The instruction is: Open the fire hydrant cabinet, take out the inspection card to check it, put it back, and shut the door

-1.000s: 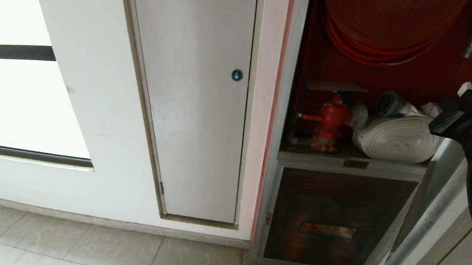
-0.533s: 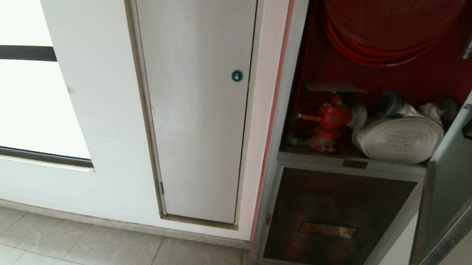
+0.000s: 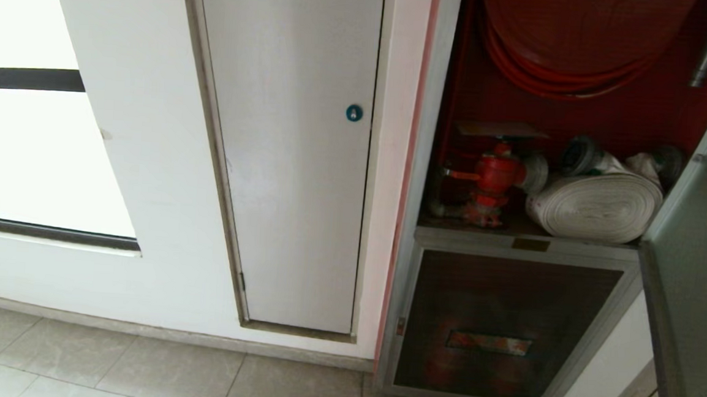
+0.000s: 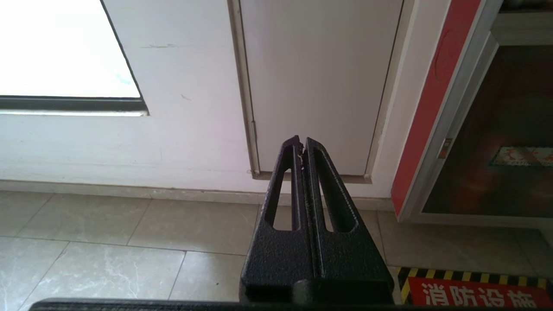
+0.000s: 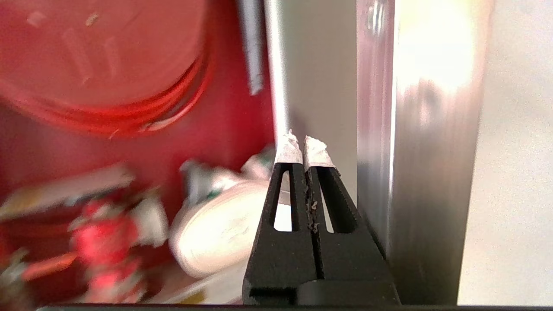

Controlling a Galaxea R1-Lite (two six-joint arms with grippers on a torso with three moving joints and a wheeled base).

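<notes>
the fire hydrant cabinet [image 3: 555, 112] stands open, and the red valve [image 3: 493, 176] inside it is a good thing to go by. a second ago the right arm was in the head view, far to the right of the red valve, up against the door [image 3: 697, 256]. now it has gone out of that view, and the door has swung out a bit farther from the white rolled hose [image 3: 595, 204], and it is open enough to see in.

the right tool [image 5: 304, 144] shows only in its own wrist view. its two tips are pressed together with nothing between them, and it sits by the door's metal edge, far to the right of the red valve. the left tool [image 4: 301, 142] is also pressed shut and empty, parked low by the floor, well left of the red valve.

the inspection card [image 3: 501, 129] lies flat just above the red valve. it looks like the card step is yet to come and opening the door is the job now.
</notes>
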